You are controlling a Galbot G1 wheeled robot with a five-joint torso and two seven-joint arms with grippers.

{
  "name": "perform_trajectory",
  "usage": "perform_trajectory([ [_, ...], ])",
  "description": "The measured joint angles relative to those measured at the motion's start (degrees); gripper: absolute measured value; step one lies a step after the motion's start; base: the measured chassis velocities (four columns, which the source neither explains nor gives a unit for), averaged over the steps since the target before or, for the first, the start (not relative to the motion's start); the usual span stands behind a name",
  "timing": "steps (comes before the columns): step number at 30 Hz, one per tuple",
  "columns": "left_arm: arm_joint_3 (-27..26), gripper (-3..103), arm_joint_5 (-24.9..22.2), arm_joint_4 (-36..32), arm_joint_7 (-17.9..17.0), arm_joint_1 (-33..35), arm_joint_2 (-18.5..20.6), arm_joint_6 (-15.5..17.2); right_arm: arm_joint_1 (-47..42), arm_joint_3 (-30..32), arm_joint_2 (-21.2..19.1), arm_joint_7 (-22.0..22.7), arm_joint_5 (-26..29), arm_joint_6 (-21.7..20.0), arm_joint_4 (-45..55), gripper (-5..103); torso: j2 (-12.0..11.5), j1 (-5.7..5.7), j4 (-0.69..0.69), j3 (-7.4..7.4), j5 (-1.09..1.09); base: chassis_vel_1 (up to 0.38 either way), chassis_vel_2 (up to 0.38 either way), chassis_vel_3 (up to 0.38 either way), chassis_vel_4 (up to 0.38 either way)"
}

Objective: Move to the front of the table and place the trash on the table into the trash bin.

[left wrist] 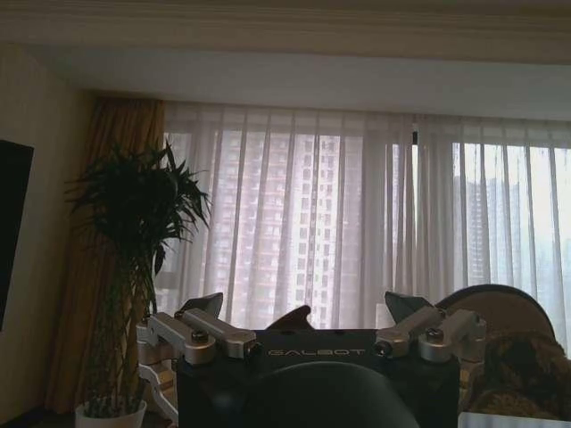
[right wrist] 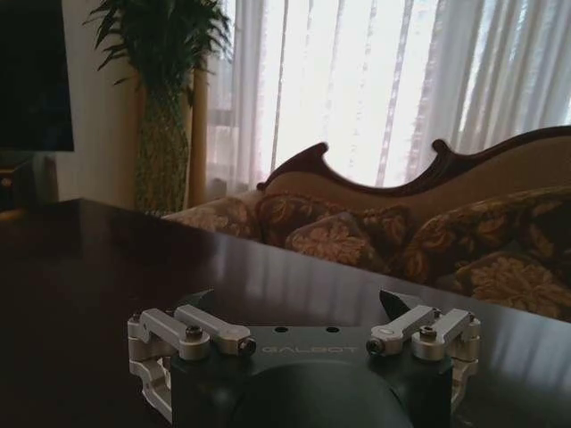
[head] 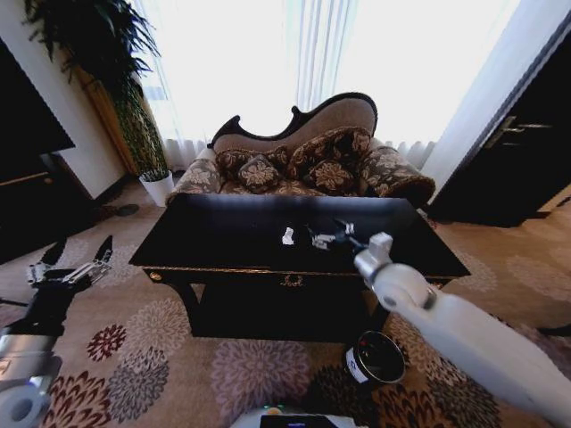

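Sofa behind table; right end effector spread near trash; left end effector spread.

- Right arm stretched forward over the table's middle; right gripper low above the top, jaws spread.
- Left arm parked off the table's left end; left gripper fingers apart.

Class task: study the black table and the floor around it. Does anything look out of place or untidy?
Yes: a white paper wad lies loose on the glossy table, while the trash bin sits on the carpet.
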Motion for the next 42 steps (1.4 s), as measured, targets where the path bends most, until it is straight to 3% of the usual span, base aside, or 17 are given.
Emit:
perform_trajectory([
  [4, 0.3, 100, 0.7, 0.6, 0.0, 0.0, -0.4, 0.0, 3.1, -4.0, 1.6, -2.2, -0.3, -0.5, -2.7, 100, 0.0, 0.00, -0.01, 0.00, 0.00, 0.000, 0.000, 0.000, 0.000],
  [26, 0.6, 100, 2.1, 1.4, 0.0, 0.1, -1.6, 0.1, 10.7, -17.3, 11.7, -2.9, -5.9, 0.0, -9.8, 100, 0.0, -0.01, -0.01, -0.01, 0.00, 0.000, 0.000, 0.000, 0.000],
  [37, 0.8, 100, 2.3, 2.5, 0.1, -0.3, -1.4, 0.0, 12.8, -19.4, 12.5, -4.5, -7.9, 1.1, -14.7, 102, 0.0, 0.00, -0.01, 0.00, 0.01, 0.000, 0.000, 0.000, 0.000],
  [42, 1.1, 100, 2.5, 2.8, 0.1, -0.6, -1.5, -0.1, 12.2, -19.3, 12.4, -5.5, -7.9, 1.2, -14.7, 91, 0.0, -0.01, -0.01, 0.00, 0.01, 0.000, 0.000, 0.000, 0.000],
])
